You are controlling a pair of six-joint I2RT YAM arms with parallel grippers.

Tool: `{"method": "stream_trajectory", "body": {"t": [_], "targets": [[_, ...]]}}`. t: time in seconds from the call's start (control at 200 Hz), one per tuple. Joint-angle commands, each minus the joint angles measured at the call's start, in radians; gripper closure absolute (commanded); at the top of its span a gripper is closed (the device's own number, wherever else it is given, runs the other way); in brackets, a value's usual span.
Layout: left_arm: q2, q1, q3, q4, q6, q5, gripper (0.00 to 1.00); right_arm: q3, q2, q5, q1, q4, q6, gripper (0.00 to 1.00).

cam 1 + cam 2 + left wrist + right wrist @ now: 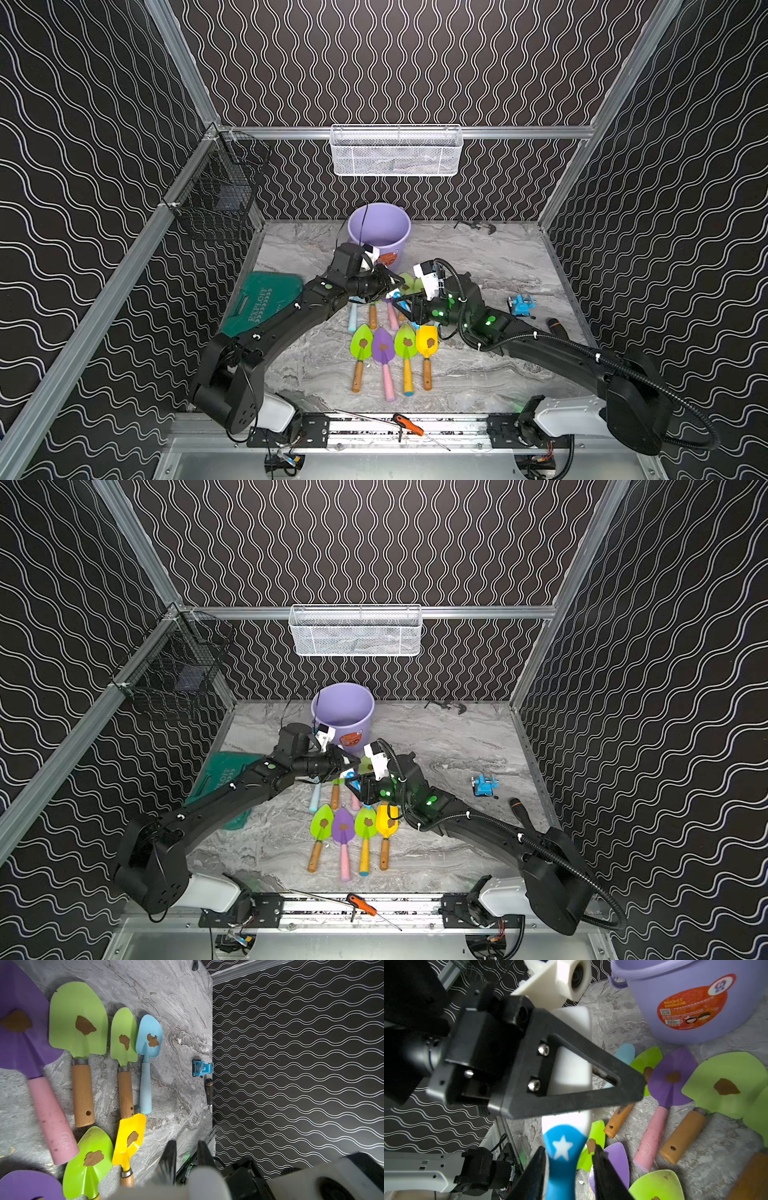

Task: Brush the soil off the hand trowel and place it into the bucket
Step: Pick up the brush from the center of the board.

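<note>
Several hand trowels lie in two rows on the marble table, among them a green one (361, 343) and a yellow one (427, 338). Each blade carries a brown clump of soil (84, 1025). The lavender bucket (380, 232) stands upright behind them. My left gripper (395, 286) is shut on the white body of a brush (571, 1076), above the back row. My right gripper (569, 1147) straddles the brush's blue star-marked handle. One of its fingers lies against the handle and a thin gap shows at the other.
A green kneeling pad (266, 299) lies at the left. A small blue vise (521, 305) and a black-handled tool (557, 326) are at the right. A white mesh basket (397, 151) and a black wire basket (216, 195) hang on the walls. An orange screwdriver (409, 424) rests on the front rail.
</note>
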Motion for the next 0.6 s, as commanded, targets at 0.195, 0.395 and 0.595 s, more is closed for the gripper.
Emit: {"method": "stream_trajectory", "body": {"t": [0.195,0.395,0.595], "targets": [[0.007,-0.002,0.003,0.008,0.019,0.009,1.00,-0.007,-0.013,0.018,0.001,0.007,0.009,0.97],[0.016,-0.001,0.015,-0.027,0.032,-0.006,1.00,0.004,-0.005,0.037,0.001,-0.019,0.010,0.89],[0.014,-0.001,0.030,-0.076,0.041,-0.026,1.00,0.040,0.005,0.074,0.011,-0.098,-0.027,0.65]]}}
